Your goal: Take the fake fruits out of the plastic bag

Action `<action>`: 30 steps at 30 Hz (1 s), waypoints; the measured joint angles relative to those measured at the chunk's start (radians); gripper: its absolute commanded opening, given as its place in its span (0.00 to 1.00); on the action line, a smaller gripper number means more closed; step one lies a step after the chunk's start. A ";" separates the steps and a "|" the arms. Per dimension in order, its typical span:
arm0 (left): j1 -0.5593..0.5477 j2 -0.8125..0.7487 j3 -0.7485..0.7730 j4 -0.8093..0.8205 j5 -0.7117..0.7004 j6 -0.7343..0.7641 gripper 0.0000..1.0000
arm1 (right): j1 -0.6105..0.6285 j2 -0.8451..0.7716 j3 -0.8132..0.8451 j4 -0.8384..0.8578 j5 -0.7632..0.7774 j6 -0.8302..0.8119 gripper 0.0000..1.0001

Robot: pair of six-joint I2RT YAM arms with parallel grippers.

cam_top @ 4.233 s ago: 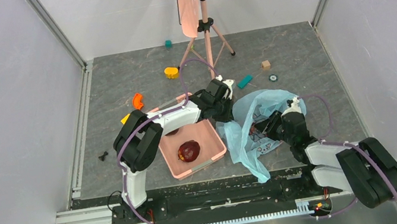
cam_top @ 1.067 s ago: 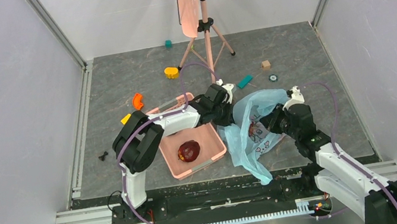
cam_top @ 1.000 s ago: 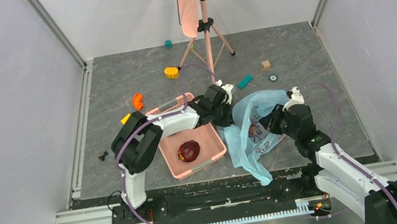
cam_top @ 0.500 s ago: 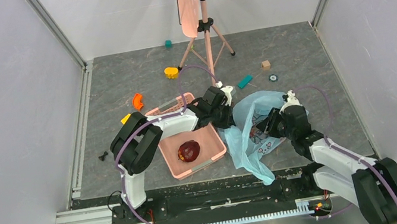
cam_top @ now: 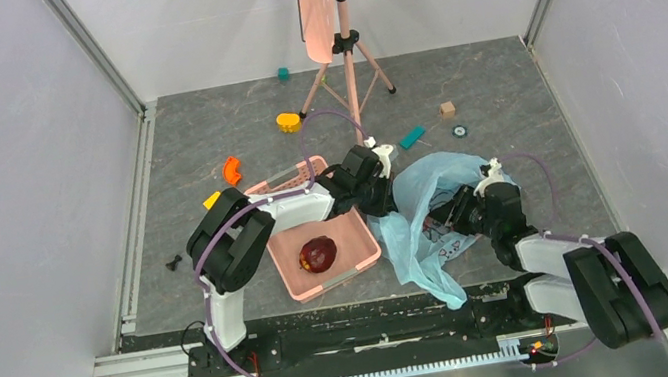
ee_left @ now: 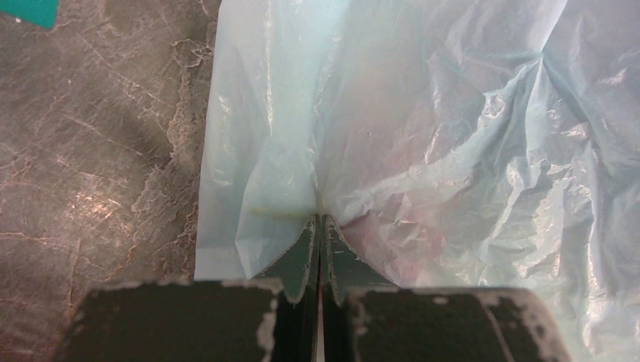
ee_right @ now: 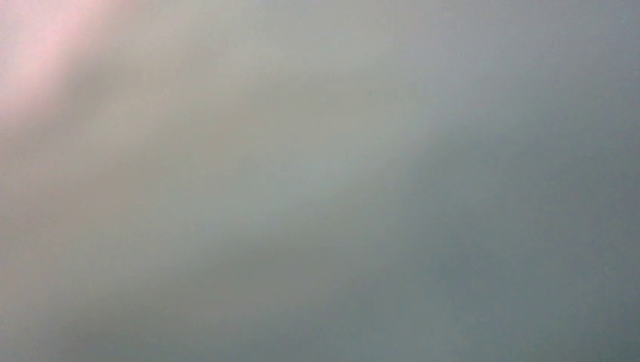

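We have one fake fruit (cam_top: pixel 319 253) out, in the basket (cam_top: pixel 337 283). Our left claw (ee_left: pixel 318 220) pinches the plastic bag (cam_top: pixel 438 178). We cannot tell the right claw's state.

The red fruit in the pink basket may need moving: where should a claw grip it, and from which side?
Grip the fake fruit across its widest middle, coming straight down from above. It lies alone on the pink basket floor, and the walls around it block a sideways approach. Being round, it would probably slip from an off-centre pinch.
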 measured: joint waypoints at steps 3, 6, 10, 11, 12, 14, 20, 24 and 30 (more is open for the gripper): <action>0.000 0.000 0.000 0.000 0.000 0.000 0.02 | -0.006 0.034 -0.002 0.047 -0.006 0.009 0.33; 0.000 0.005 0.003 0.000 0.001 0.000 0.02 | -0.008 0.065 -0.002 0.085 -0.011 0.012 0.30; 0.000 0.015 0.008 0.000 0.007 0.000 0.02 | -0.010 0.102 -0.002 0.125 -0.029 0.015 0.26; 0.000 0.016 0.008 0.000 0.010 0.000 0.02 | -0.010 0.109 -0.002 0.131 -0.032 0.016 0.24; 0.000 0.016 0.008 0.000 0.013 0.000 0.02 | -0.010 0.115 -0.002 0.136 -0.035 0.016 0.22; 0.000 0.016 0.008 0.000 0.018 0.000 0.02 | -0.010 0.129 -0.002 0.148 -0.044 0.016 0.18; 0.000 0.016 0.008 0.000 0.019 0.000 0.02 | -0.011 0.165 -0.002 0.180 -0.066 0.028 0.08; 0.000 0.017 0.008 0.000 0.021 0.000 0.02 | -0.011 0.165 -0.003 0.181 -0.066 0.031 0.03; 0.000 0.017 0.008 0.000 0.021 0.000 0.02 | -0.011 0.070 -0.016 0.158 -0.040 0.022 0.00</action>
